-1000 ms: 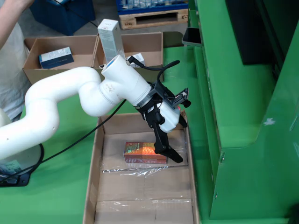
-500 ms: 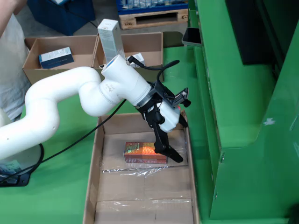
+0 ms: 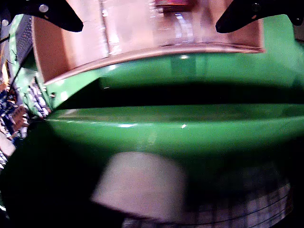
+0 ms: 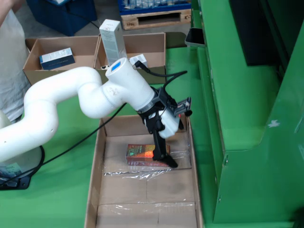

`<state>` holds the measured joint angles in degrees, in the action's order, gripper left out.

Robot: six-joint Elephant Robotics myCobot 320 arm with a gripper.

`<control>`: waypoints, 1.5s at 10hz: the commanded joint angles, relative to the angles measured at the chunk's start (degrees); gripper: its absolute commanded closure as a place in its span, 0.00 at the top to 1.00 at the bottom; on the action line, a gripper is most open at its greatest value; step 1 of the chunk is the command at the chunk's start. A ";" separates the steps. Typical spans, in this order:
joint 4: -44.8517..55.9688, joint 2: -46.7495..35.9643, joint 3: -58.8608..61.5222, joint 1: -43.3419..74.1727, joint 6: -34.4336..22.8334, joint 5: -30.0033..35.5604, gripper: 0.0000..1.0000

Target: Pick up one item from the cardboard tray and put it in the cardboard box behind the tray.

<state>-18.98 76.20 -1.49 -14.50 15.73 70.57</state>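
Note:
A red-orange carton lies flat in the long cardboard tray, on clear plastic film. The white arm reaches down from the left, and my black gripper hangs at the carton's right end, fingers down and just over it. The wrist view is blurred. It shows my gripper open, with one fingertip in each top corner and a sliver of the red carton far ahead between them. The tray's wall curves below. Nothing is held.
Behind the tray stand two open cardboard boxes. The left box holds a blue-white carton. The right box holds a small white item. A tall white carton stands in the right box, at its left side. Green machine housing walls the right. A person stands at left.
The wrist has turned and the gripper has swung slightly left and down, bringing the fingers closer over the red carton's right end. The carton has not moved.

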 commanded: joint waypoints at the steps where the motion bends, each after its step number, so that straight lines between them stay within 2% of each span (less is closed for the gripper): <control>1: 0.52 -0.50 1.49 0.53 2.91 16.77 1.00; 4: 1.59 0.49 1.49 1.23 5.15 20.87 1.00; 6: 1.01 1.00 1.49 1.03 5.86 20.25 1.00; 9: -1.31 3.07 1.49 0.60 5.96 16.20 1.00; 10: -2.95 4.05 1.49 0.08 5.19 12.59 1.00; 12: -3.45 4.78 1.49 -0.03 5.15 10.99 1.00; 14: -6.54 6.52 1.49 -0.86 1.61 2.43 1.00; 15: -6.54 6.52 1.49 -0.86 1.60 2.43 1.00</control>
<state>-23.90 83.75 -1.49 -15.29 19.07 79.27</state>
